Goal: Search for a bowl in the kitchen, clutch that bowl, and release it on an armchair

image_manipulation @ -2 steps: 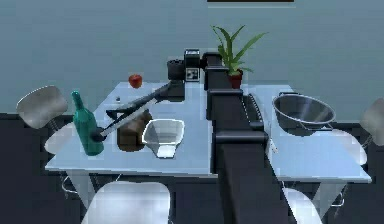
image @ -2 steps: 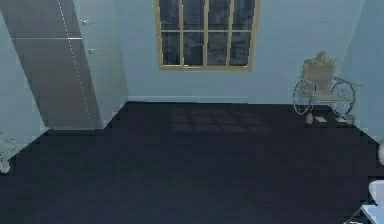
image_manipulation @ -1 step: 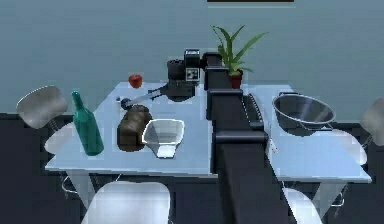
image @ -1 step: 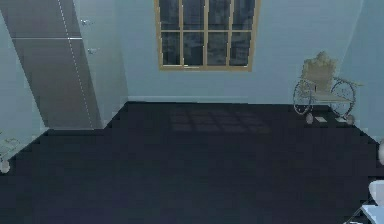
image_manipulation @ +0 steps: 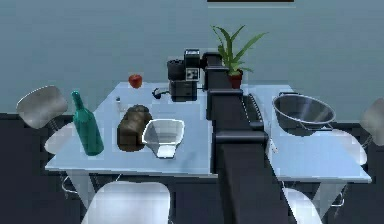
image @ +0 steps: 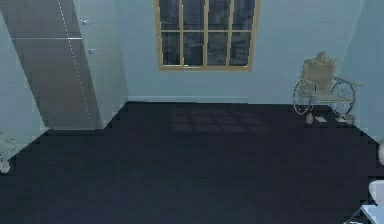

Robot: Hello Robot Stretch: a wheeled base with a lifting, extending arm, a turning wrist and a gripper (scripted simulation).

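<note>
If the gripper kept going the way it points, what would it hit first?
Likely the small dark object beside the gripper on the table, though depth is unclear.

Probably a home kitchen: table [image_manipulation: 195, 142] bearing coffee machine [image_manipulation: 183, 78], bottle [image_manipulation: 86, 125], metal bowl [image_manipulation: 303, 110]; fridge [image: 55, 60].

Arm side view: the arm [image_manipulation: 240, 150] crosses the surface [image_manipulation: 110, 160]. Left of it stand a bottle [image_manipulation: 86, 125], a lump [image_manipulation: 133, 129] and a bowl [image_manipulation: 163, 135], with an appliance [image_manipulation: 184, 78] behind. Right of the arm sits the other bowl [image_manipulation: 303, 111], with a plant [image_manipulation: 234, 55] at the far edge. Forward view: cabinet [image: 60, 60] left, window [image: 206, 35] in the back wall, wire frame [image: 325, 95] right.
</note>
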